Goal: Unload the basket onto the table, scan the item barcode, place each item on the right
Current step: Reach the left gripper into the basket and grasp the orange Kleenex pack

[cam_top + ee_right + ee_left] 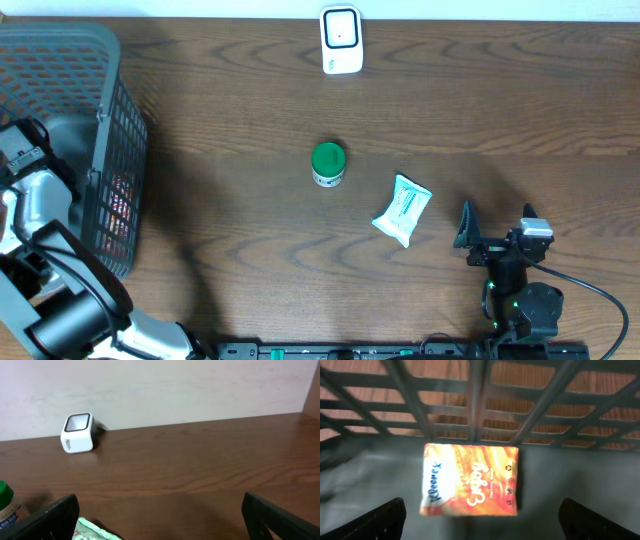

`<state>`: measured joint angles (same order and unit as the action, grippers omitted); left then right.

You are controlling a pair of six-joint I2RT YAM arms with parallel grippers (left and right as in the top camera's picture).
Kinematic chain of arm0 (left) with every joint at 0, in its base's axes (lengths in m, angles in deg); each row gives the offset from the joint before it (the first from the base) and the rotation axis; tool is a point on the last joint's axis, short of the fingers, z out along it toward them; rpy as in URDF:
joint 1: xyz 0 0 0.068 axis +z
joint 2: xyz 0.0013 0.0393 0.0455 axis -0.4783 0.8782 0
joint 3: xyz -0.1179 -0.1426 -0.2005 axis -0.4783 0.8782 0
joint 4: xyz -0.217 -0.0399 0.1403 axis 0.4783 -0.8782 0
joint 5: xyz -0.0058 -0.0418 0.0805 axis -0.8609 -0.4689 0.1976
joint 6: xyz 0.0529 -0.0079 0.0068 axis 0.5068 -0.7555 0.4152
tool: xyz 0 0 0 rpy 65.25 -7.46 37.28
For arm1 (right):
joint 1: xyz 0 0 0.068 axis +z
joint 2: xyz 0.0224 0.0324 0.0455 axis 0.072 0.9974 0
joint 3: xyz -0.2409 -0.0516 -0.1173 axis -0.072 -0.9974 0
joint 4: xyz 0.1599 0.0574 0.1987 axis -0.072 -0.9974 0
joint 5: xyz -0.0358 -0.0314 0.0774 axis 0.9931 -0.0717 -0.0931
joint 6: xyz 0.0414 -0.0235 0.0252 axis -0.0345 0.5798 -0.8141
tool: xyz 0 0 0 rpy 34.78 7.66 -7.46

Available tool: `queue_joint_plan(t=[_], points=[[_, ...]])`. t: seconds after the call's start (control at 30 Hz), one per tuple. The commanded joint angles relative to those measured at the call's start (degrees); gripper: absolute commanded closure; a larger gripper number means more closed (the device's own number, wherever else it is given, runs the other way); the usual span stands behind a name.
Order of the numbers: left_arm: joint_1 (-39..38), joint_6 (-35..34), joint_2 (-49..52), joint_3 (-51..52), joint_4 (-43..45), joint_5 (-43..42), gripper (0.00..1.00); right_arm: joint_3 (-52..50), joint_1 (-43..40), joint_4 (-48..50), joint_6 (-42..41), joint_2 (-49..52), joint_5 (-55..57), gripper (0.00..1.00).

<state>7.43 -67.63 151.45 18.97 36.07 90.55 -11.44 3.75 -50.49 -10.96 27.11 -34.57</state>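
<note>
Left gripper [487, 524] is hovering released in basket [122, 140] over tissue pack [470, 480]. Right gripper [165, 521], released, is facing packet [402, 210], bottle [328, 163], far scanner [341, 40].

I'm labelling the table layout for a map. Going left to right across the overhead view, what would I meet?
Grey mesh basket → green-lidded jar → white and teal packet → right gripper. The white scanner lies in line with the jar, so it is left unranked.
</note>
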Motion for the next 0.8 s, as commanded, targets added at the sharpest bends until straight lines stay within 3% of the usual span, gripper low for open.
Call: queue_joint_plan(t=[0.0,0.47,0.6,0.67,0.77], points=[[0.31,2.08,3.61,-0.11,0.83,0.55,0.02,-0.09,0.44,-0.24,0.57,-0.20,-0.26,0.01],[2.43,2.32,9.29,-0.11,0.76,0.52,0.02,-0.09,0.44,-0.24,0.57,-0.20,-0.26,0.01],[3.30,5.22,9.94,-0.11,0.81,0.13,0.01,-0.09,0.44,-0.24,0.57,-0.20,-0.26,0.01],[3.48,7.04,9.94,-0.11,0.87,0.13,0.08,-0.09,0.44,-0.24,0.57,-0.20,-0.26,0.01],[3.48,9.40,9.94,-0.11,1.25,0.13,0.27,-0.09,0.44,-0.24,0.57,-0.20,-0.26,0.01]])
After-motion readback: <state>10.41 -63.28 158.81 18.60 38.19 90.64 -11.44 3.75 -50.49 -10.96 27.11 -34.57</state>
